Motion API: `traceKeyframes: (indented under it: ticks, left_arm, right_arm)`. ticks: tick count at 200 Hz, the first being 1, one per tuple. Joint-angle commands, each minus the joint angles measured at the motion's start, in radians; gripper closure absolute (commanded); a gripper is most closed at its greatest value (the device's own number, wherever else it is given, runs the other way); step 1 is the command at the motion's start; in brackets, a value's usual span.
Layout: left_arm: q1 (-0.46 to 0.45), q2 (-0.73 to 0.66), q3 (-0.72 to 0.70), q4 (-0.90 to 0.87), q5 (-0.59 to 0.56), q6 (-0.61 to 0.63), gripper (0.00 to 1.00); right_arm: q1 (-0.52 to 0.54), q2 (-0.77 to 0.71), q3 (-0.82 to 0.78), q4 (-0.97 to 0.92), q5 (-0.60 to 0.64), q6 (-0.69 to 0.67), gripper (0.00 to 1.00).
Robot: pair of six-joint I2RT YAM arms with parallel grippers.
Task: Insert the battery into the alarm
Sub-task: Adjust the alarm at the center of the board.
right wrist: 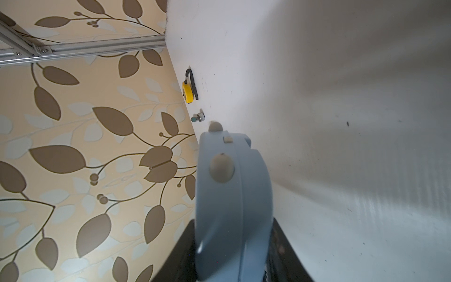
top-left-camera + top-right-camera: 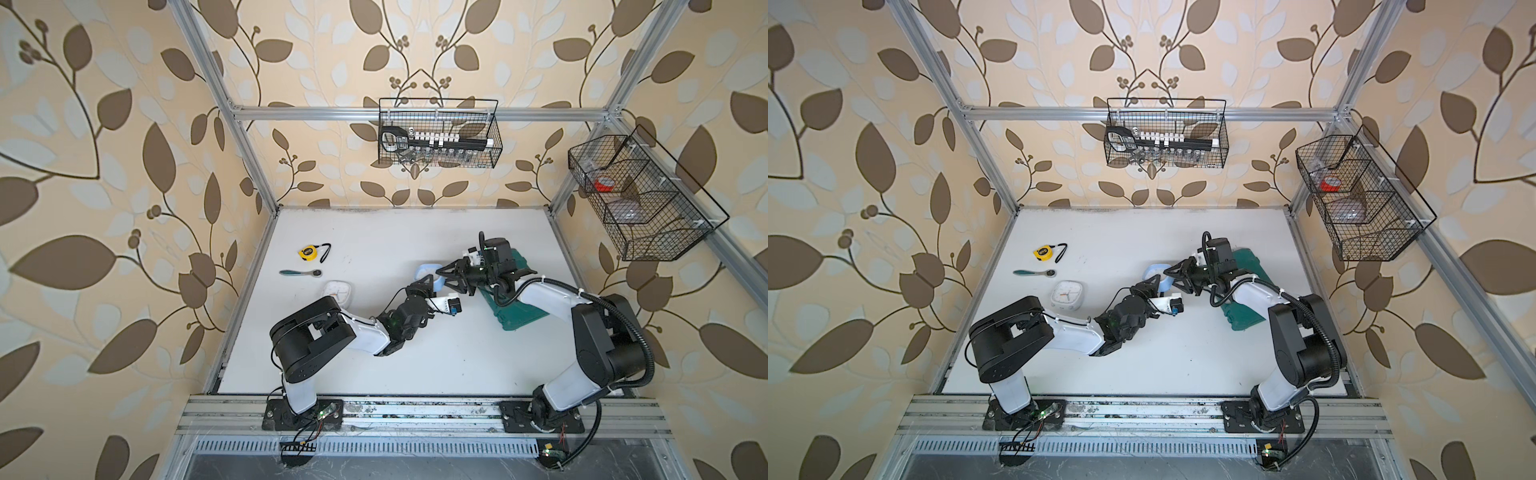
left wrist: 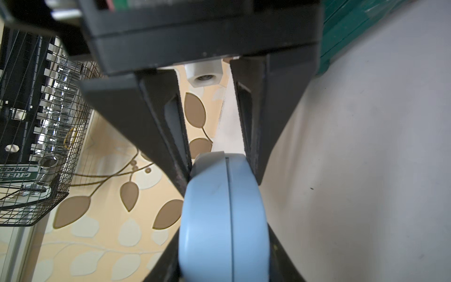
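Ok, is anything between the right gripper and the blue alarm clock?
Nothing visible. The blue alarm clock sits between the right gripper's fingers, both touching its sides, and the left gripper holds its other end.

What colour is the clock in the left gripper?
The clock is light blue; the left wrist view shows it best.

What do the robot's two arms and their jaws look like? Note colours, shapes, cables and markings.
The left arm and right arm pair white link shells with black joint housings and black base plates. The jaws are black and triangular. Black cables run along each arm. The right carries a ribbed black hose held by white ties. A green light glows at the left wrist.
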Motion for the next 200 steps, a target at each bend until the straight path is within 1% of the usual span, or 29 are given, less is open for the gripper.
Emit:
traceKeyframes:
  ticks: [1,17,34,39,74,87,100,122,138,166,195,200]
  left_arm:
    - [-0.009,0.003,0.008,0.063,-0.005,0.008,0.63]
    - [-0.01,0.002,0.009,0.045,0.003,-0.004,0.55]
    - [-0.009,-0.003,0.005,0.036,0.017,-0.033,0.36]
    - [-0.009,-0.006,0.005,0.03,0.024,-0.042,0.31]
    - [-0.008,-0.032,-0.001,-0.015,0.051,-0.129,0.18]
    - [-0.008,-0.044,-0.012,-0.023,0.057,-0.178,0.15]
    - [-0.007,-0.071,-0.036,-0.035,0.075,-0.258,0.13]
    - [0.0,-0.136,-0.069,-0.122,0.124,-0.394,0.11]
    - [0.012,-0.182,-0.11,-0.125,0.141,-0.484,0.11]
    - [0.064,-0.275,-0.184,-0.141,0.221,-0.669,0.1]
    - [0.12,-0.342,-0.248,-0.137,0.274,-0.777,0.09]
    - [0.138,-0.382,-0.261,-0.129,0.284,-0.806,0.09]
  right_arm:
    - [0.002,0.008,0.023,0.025,-0.013,-0.027,0.67]
    - [0.001,0.005,0.02,0.036,-0.014,-0.021,0.68]
    - [-0.001,0.001,0.016,0.047,-0.012,-0.015,0.69]
    - [-0.001,0.001,0.014,0.052,-0.012,-0.012,0.69]
    - [-0.01,-0.002,0.011,0.07,0.01,-0.008,0.69]
    - [-0.016,0.005,0.014,0.073,0.032,-0.013,0.69]
    - [-0.022,0.015,0.016,0.081,0.056,-0.021,0.69]
    - [-0.034,0.044,0.029,0.083,0.112,-0.044,0.69]
    - [-0.036,0.072,0.047,0.088,0.149,-0.061,0.69]
    - [-0.035,0.132,0.097,0.095,0.194,-0.084,0.69]
    - [-0.027,0.194,0.144,0.082,0.204,-0.096,0.68]
    - [-0.025,0.204,0.148,0.084,0.205,-0.096,0.68]
